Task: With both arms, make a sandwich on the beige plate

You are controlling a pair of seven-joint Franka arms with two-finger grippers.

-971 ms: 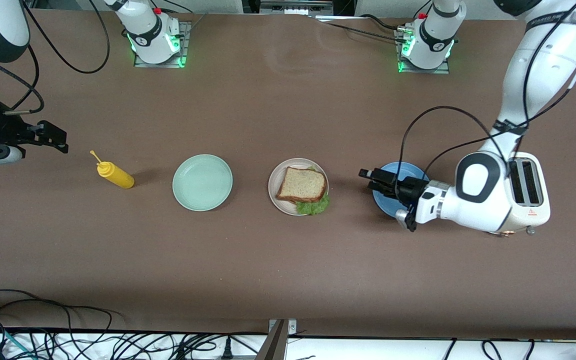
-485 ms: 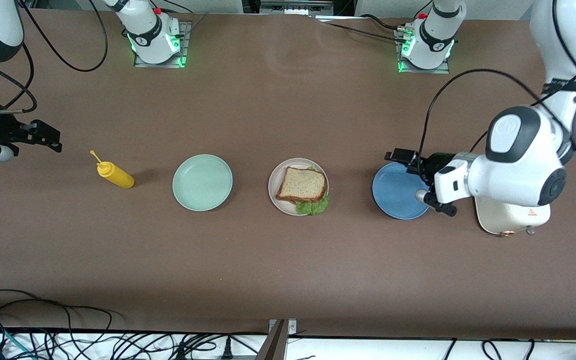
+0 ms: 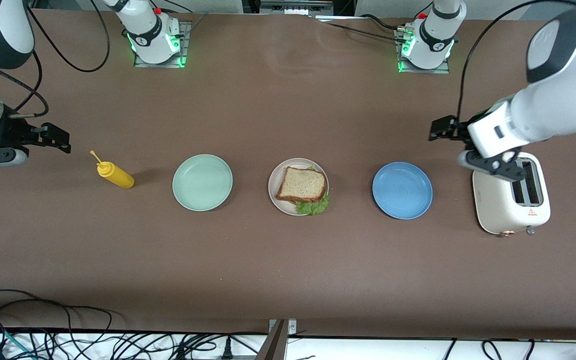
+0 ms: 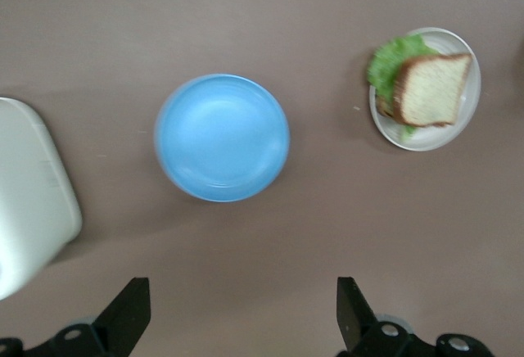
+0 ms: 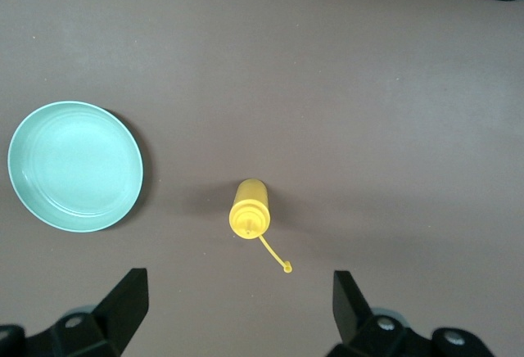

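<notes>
Left end effector (image 3: 443, 129), jaws wide and empty, has withdrawn from over the blue plate (image 3: 402, 190) to beside the toaster (image 3: 512, 200); right end effector (image 3: 53, 138), likewise spread and empty, waits near the mustard bottle (image 3: 114, 173); sandwich (image 3: 302, 186) sits assembled on the beige plate (image 3: 274, 186), task apparently complete.

Brown table (image 3: 288, 260): mustard bottle (image 3: 114, 173), mint-green plate (image 3: 202, 182), beige plate (image 3: 274, 192), blue plate (image 3: 402, 190), toaster (image 3: 510, 200).

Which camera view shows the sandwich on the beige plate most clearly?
The front view shows it best: the sandwich sits whole on the beige plate, with lettuce sticking out at the edge nearer to the camera. The left wrist view also shows it, but off to one corner and slightly blurred. The right wrist view does not show it.
</notes>
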